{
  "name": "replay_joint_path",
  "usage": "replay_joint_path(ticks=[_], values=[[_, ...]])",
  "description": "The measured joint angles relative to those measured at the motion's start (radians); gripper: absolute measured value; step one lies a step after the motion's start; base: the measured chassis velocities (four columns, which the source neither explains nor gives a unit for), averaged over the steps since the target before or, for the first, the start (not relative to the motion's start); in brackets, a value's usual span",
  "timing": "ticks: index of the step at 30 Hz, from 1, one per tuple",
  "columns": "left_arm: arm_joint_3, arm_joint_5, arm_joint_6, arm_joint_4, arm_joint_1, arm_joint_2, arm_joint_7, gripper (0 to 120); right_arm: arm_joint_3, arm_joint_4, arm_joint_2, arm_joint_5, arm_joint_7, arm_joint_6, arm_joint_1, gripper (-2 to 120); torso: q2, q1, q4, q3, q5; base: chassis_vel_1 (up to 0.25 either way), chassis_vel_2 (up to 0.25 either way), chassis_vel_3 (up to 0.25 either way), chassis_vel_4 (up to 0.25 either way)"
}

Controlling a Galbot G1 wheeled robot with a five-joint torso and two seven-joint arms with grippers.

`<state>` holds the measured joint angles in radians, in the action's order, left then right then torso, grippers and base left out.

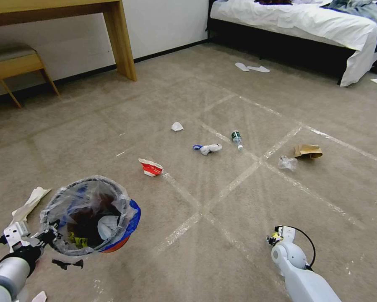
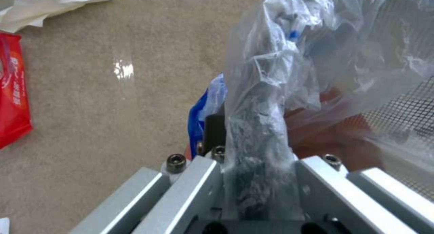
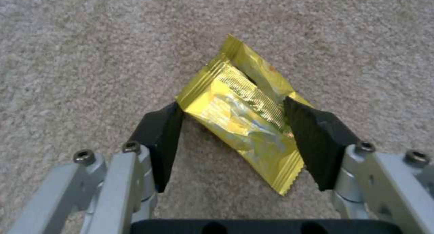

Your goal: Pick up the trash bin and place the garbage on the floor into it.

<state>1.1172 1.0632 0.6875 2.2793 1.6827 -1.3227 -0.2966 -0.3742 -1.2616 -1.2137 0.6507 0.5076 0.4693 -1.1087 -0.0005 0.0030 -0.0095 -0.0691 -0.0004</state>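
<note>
Here the left claw (image 2: 253,159) pinches the trash bin (image 1: 113,226); right claw (image 3: 235,139) spread astride yellow wrapper (image 3: 244,118).

Shiny yellow wrapper (image 3: 244,122) on beige carpet (image 3: 90,57); red bin (image 1: 113,245) has blue rim.

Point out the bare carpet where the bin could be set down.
Bare carpet lies between the red plastic trash bin held by the left gripper and the right gripper, open around the yellow foil wrapper. Crowded: crushed red-white cup, white tissue wad, green-label bottle.
</note>
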Motion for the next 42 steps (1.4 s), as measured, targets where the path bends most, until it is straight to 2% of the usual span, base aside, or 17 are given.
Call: replay_joint_path(ticks=[4, 6, 7, 13, 14, 15, 18, 32, 35, 40, 42], values=[[0.000, -0.002, -0.001, -0.008, -0.001, 0.000, 0.002, 0, -0.002, -0.007, -0.001, -0.002, -0.002, -0.001, -0.006, 47, 0.000, 0.000, 0.0005, 0.000, 0.0009, 0.000, 0.000, 0.000, 0.000], [-0.005, -0.006, -0.003, -0.014, -0.003, 0.000, 0.004, 0, -0.004, -0.018, -0.001, -0.004, -0.001, 0.000, -0.014, 36, 0.000, 0.000, 0.0000, 0.000, 0.0006, 0.000, 0.000, 0.000, 0.000], [-0.005, -0.006, -0.003, -0.014, -0.003, 0.000, 0.004, 0, -0.004, -0.018, -0.001, -0.004, -0.001, 0.000, -0.014, 36, 0.000, 0.000, 0.0000, 0.000, 0.0006, 0.000, 0.000, 0.000, 0.000], [-0.011, -0.012, -0.006, -0.026, -0.008, 0.002, 0.009, 0, -0.003, -0.025, -0.009, -0.012, 0.005, 0.002, -0.020, 13, 0.000, 0.000, -0.0003, 0.000, 0.0004, 0.000, 0.000, 0.000, 0.000], [-0.011, -0.012, -0.006, -0.026, -0.008, 0.002, 0.009, 0, -0.003, -0.025, -0.009, -0.012, 0.005, 0.002, -0.020, 13, 0.000, 0.000, -0.0003, 0.000, 0.0004, 0.000, 0.000, 0.000, 0.000], [-0.011, -0.013, -0.007, -0.031, -0.008, 0.004, 0.010, 0, -0.003, -0.035, -0.010, -0.013, 0.008, 0.003, -0.025, 6, 0.000, 0.000, -0.0004, 0.000, 0.0005, 0.000, 0.000, 0.000, 0.000], [-0.014, -0.015, -0.009, -0.040, -0.012, 0.005, 0.012, 0, -0.006, -0.056, -0.010, -0.012, 0.010, 0.010, -0.036, 0, 0.000, 0.000, -0.0005, 0.000, 0.0004, 0.000, 0.000, 0.000, 0.000], [-0.024, -0.023, -0.013, -0.052, -0.020, 0.007, 0.012, 0, -0.017, -0.094, -0.008, -0.014, 0.010, 0.003, -0.054, 0, 0.000, 0.000, -0.0002, 0.000, 0.0005, 0.000, 0.000, 0.000, 0.000], [-0.024, -0.023, -0.013, -0.052, -0.020, 0.006, 0.012, 0, -0.030, -0.163, 0.001, 0.009, 0.010, -0.001, -0.084, 0, 0.000, 0.000, -0.0002, 0.000, 0.0006, 0.000, 0.000, 0.000, 0.000], [-0.019, -0.020, -0.013, -0.038, -0.014, 0.009, 0.012, 0, -0.052, -0.361, 0.040, 0.053, -0.019, -0.081, -0.136, 0, 0.000, 0.000, -0.0002, 0.000, 0.0006, 0.000, 0.000, 0.000, 0.000], [-0.019, -0.019, -0.013, -0.037, -0.014, 0.009, 0.012, 0, -0.055, -0.386, 0.046, 0.054, -0.024, -0.087, -0.139, 0, 0.000, 0.000, -0.0002, 0.000, 0.0005, 0.000, 0.000, 0.000, 0.000]])
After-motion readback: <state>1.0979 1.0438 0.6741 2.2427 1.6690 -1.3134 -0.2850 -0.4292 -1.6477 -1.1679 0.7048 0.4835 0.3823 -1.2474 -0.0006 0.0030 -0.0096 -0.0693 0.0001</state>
